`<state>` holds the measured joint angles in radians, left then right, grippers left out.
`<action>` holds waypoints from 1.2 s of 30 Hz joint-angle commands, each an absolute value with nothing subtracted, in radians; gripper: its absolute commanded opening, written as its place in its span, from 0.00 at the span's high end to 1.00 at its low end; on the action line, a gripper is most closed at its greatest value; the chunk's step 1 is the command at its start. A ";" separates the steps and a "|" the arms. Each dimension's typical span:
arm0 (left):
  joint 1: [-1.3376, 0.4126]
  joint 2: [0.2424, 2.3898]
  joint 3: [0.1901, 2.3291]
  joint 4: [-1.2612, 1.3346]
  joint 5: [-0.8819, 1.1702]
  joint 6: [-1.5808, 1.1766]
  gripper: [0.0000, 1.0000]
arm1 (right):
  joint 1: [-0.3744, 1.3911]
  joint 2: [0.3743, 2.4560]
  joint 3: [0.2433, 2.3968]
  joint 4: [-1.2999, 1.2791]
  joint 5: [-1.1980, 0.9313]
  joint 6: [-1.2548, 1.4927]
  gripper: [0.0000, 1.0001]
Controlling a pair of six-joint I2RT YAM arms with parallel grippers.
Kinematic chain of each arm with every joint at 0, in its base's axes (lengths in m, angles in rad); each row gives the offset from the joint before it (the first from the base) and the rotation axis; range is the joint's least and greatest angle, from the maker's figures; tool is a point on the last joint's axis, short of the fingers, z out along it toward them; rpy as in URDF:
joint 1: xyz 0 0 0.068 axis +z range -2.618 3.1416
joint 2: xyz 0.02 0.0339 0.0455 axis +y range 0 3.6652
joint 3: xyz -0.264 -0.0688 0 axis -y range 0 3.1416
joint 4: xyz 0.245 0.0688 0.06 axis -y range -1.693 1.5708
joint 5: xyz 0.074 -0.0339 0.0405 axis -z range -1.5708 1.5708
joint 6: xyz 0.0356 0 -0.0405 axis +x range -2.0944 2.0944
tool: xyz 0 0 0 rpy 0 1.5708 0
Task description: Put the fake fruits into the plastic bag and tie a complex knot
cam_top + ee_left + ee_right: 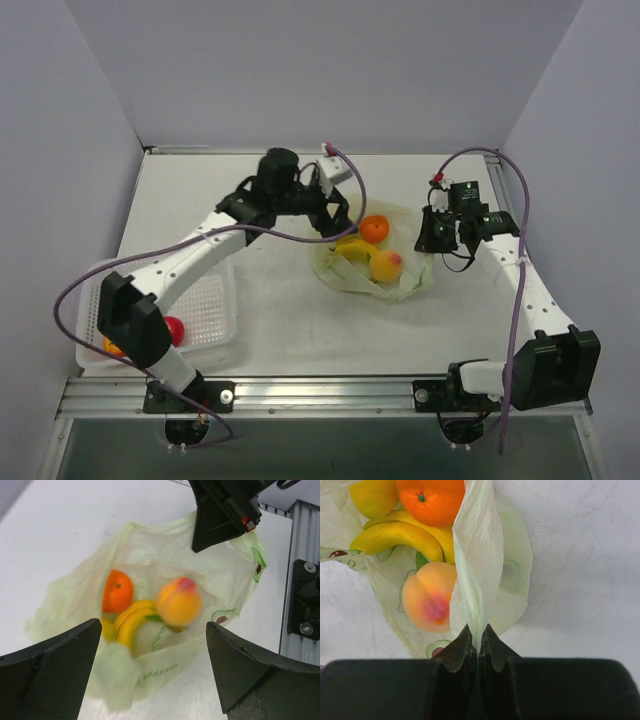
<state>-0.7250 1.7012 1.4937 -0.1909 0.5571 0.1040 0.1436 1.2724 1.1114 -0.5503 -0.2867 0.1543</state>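
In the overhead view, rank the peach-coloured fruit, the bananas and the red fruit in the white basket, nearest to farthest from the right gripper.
1. Peach-coloured fruit, in the plastic bag, on its side toward the right gripper.
2. Bananas, mid-bag, further left.
3. Red fruit, in the white basket at far left.

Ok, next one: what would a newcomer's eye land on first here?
The pale green plastic bag mid-table, holding an orange, bananas and a blushed peach. The right tool is shut on the bag's edge, holding it up, while the left tool gapes open above the fruit.
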 commanded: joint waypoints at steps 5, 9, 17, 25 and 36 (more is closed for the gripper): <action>-0.326 1.264 1.459 -0.702 0.575 0.291 0.03 | 0.140 1.321 1.115 -0.589 -0.265 0.107 1.00; -0.138 1.155 1.418 -1.053 0.271 0.565 0.03 | 0.140 1.328 1.095 -0.589 -0.273 0.086 1.00; 0.262 1.094 1.141 -1.212 -0.021 0.862 0.02 | 0.141 1.342 1.094 -0.591 -0.293 0.074 1.00; 0.440 1.204 1.014 -1.186 -0.120 1.035 0.03 | 0.149 1.348 1.091 -0.591 -0.344 0.080 1.00; 0.459 1.350 0.890 -1.092 -0.262 1.146 0.03 | 0.152 1.328 1.091 -0.595 -0.347 0.080 1.00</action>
<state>0.4477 1.3308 0.8921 -1.1389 -0.2012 1.0916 0.1455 1.3399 1.0958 -0.5652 -0.3302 0.0845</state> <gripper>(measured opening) 0.974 0.027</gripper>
